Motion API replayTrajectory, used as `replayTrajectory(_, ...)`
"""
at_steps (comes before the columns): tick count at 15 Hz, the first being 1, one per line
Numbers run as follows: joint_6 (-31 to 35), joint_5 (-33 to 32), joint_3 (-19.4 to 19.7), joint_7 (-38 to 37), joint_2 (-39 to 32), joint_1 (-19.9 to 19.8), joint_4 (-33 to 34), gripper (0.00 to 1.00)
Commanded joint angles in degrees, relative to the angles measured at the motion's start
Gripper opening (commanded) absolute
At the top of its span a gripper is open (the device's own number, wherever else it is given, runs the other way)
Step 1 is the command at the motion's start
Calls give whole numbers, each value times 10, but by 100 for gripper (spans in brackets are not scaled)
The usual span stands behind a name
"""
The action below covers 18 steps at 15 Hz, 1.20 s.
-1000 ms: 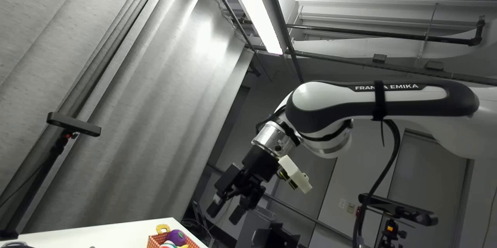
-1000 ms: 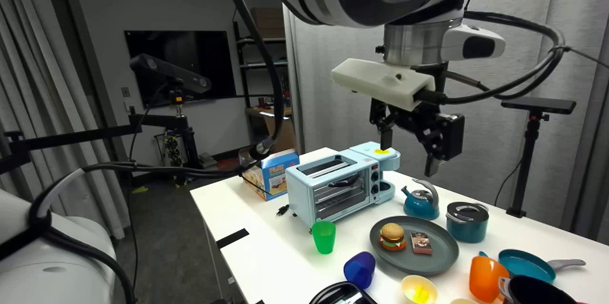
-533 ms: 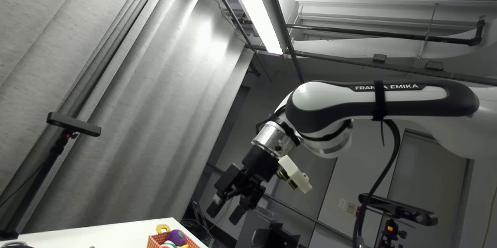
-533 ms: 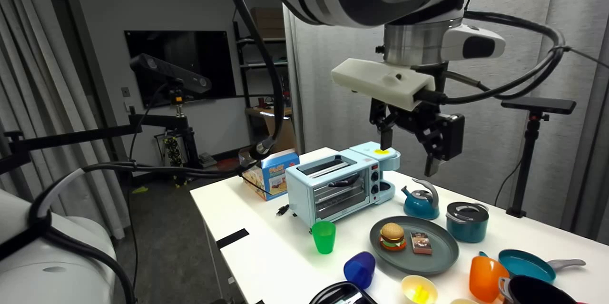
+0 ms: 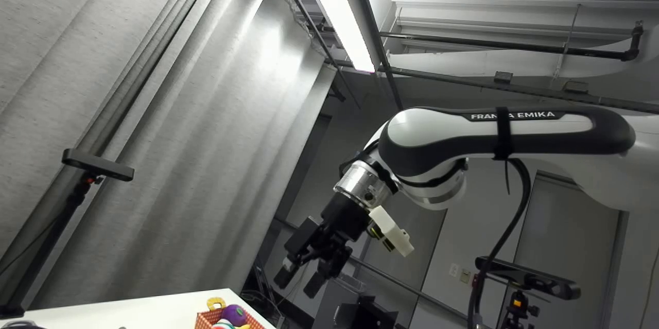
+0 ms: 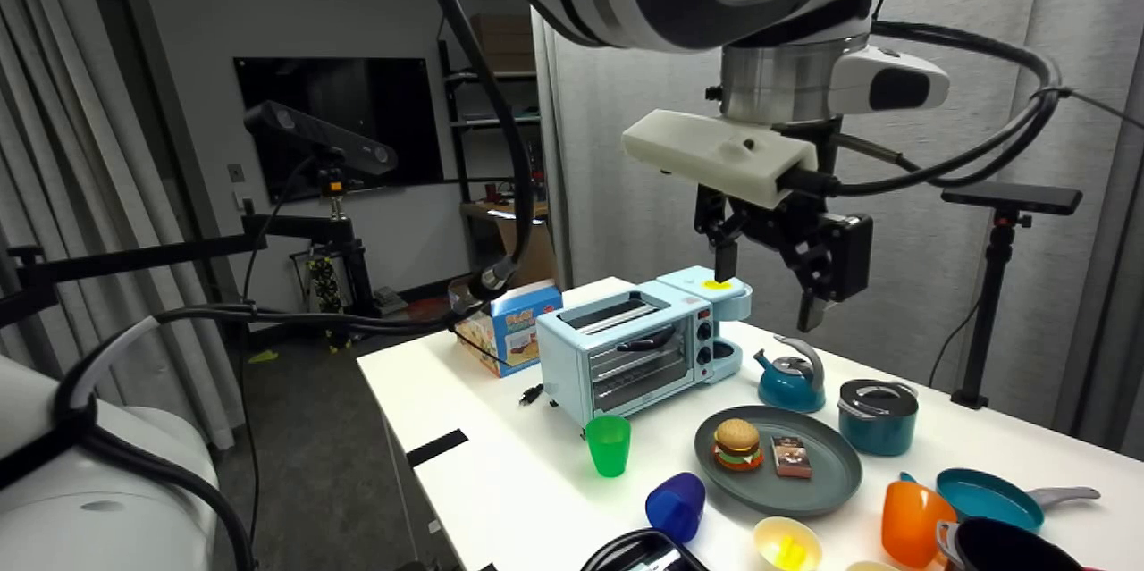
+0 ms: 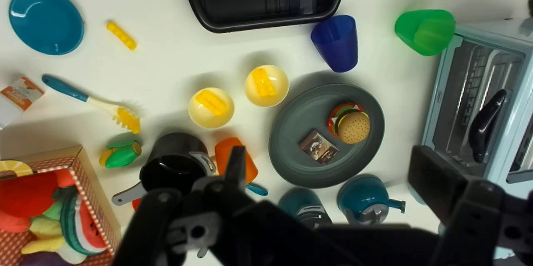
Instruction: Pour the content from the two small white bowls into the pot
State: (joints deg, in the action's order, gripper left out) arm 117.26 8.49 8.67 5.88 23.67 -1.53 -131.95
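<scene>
One small, round, cream-white bowl (image 7: pixel 210 122) stands just beside a matching bowl (image 7: pixel 280 83) on the white bench (image 7: pixel 166 68), each holding a yellow bar-shaped piece (image 7: pixel 212 102). The jaws are spread wide and have hold of nothing; in an exterior view their black fingers (image 6: pixel 725 260) hang well above the bench. In the wrist view both bowls show past the left-hand fingertip, well apart from the jaws, and a round dark-grey plate (image 7: pixel 287 160) shows between and beyond the fingers. A round black pot (image 7: pixel 180 142) with a grey loop handle stands near the first bowl, next to an orange tumbler (image 7: pixel 227 146).
</scene>
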Motion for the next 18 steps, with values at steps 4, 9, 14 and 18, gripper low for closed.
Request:
replayTrajectory(4, -1, 3, -6, 3, -1, -7, 1, 100)
replayTrajectory(9, -1, 3, -6, 3, -1, -7, 1, 100)
replayTrajectory(14, -1, 3, -6, 3, -1, -7, 1, 100)
replayTrajectory(18, 13, -2, -1, 4, -16, -16, 2, 100)
